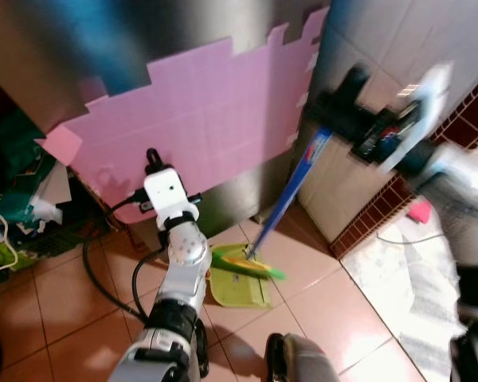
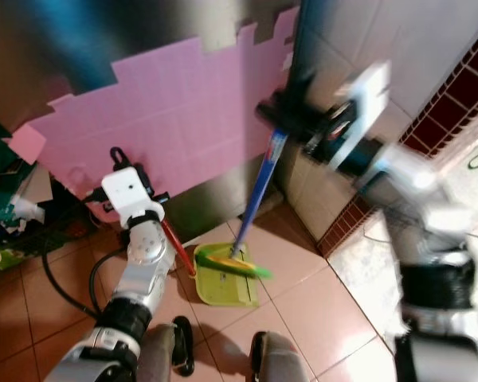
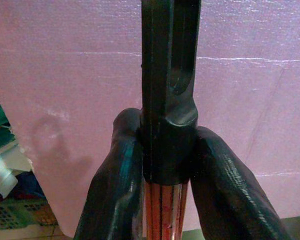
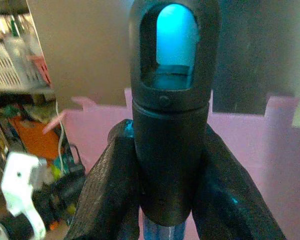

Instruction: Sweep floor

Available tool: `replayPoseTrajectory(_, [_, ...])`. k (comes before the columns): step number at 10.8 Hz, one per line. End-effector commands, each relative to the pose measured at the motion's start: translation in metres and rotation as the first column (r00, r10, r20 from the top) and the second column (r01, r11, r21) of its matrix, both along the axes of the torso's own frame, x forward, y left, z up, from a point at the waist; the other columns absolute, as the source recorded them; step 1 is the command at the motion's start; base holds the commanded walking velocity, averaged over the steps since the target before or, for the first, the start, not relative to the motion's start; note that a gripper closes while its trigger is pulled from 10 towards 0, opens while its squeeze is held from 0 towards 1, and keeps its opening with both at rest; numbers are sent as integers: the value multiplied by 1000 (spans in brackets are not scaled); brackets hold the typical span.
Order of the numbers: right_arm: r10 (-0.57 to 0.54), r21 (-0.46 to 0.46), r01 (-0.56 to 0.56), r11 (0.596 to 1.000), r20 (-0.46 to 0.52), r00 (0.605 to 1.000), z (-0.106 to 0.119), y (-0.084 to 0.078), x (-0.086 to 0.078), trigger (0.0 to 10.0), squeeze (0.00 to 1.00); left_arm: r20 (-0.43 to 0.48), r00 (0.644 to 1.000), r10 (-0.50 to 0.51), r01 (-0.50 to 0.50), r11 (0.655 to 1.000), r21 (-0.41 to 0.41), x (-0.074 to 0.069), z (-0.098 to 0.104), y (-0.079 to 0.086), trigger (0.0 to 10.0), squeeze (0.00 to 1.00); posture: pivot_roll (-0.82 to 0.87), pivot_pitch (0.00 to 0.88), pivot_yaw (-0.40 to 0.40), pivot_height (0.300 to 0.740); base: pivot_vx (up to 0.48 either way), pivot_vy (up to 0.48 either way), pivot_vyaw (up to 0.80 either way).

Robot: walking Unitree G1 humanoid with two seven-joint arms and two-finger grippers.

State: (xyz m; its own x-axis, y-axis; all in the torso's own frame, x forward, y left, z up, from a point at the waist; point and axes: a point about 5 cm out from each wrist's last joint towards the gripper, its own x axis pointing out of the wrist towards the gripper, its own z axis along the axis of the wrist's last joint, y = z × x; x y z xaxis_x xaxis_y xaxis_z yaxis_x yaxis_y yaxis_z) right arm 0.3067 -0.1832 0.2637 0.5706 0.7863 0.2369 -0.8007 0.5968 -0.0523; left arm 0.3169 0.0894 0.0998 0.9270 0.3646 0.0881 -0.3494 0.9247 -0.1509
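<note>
Straight ahead my way is shut by the pink foam sheet [image 1: 199, 111] leaning on the steel panel [image 2: 143, 32], and the tiled wall [image 1: 414, 48] closes off the right behind my right arm. To my left a heap of bags and baskets [image 1: 16, 199] crowds the corner, with a black cable [image 1: 103, 278] looping over the floor beside my left arm. Bare floor tiles [image 2: 303, 310] lie open around the green dustpan [image 2: 223, 282].

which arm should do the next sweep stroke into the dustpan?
Right, probably. The right gripper is shut on the blue broom handle, whose green head rests on the dustpan. The left gripper holds the red dustpan handle, steadying it.
</note>
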Motion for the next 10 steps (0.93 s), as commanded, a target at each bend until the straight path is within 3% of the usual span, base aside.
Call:
replayPoseTrajectory(1, [63, 6, -63, 998, 4, 998, 8, -6, -2, 10000, 0, -99, 995, -16, 14, 1000, -15, -5, -20, -3, 10000, 0, -131, 97, 34, 740, 0, 0, 0])
replayPoseTrajectory(4, [-32, -106, 39, 994, 67, 997, 8, -21, 6, 10000, 0, -90, 996, -20, 19, 1000, -10, -4, -19, -2, 10000, 0, -126, 87, 41, 740, 0, 0, 0])
replayPoseTrajectory(6, [-186, -150, 213, 966, 172, 967, 4, -23, 19, 10000, 0, -90, 996, -20, 19, 1000, -5, -3, -19, -1, 10000, 0, -126, 80, 43, 740, 0, 0, 0])
replayPoseTrajectory(7, [-280, -153, 322, 934, 244, 928, -11, -12, 21, 10000, 0, -89, 996, -21, 21, 1000, -2, -1, -19, 0, 10000, 0, -127, 73, 41, 740, 0, 0, 0])
replayPoseTrajectory(8, [-296, -135, 334, 933, 242, 924, -17, -7, 19, 10000, 0, -88, 996, -20, 20, 1000, -2, -1, -19, 0, 10000, 0, -126, 72, 41, 740, 0, 0, 0])
replayPoseTrajectory(10, [-306, -173, 345, 923, 215, 927, -57, 15, 2, 10000, 0, -81, 996, -24, 24, 1000, -5, 1, -17, -1, 10000, 0, -131, 64, 41, 740, 0, 0, 0])
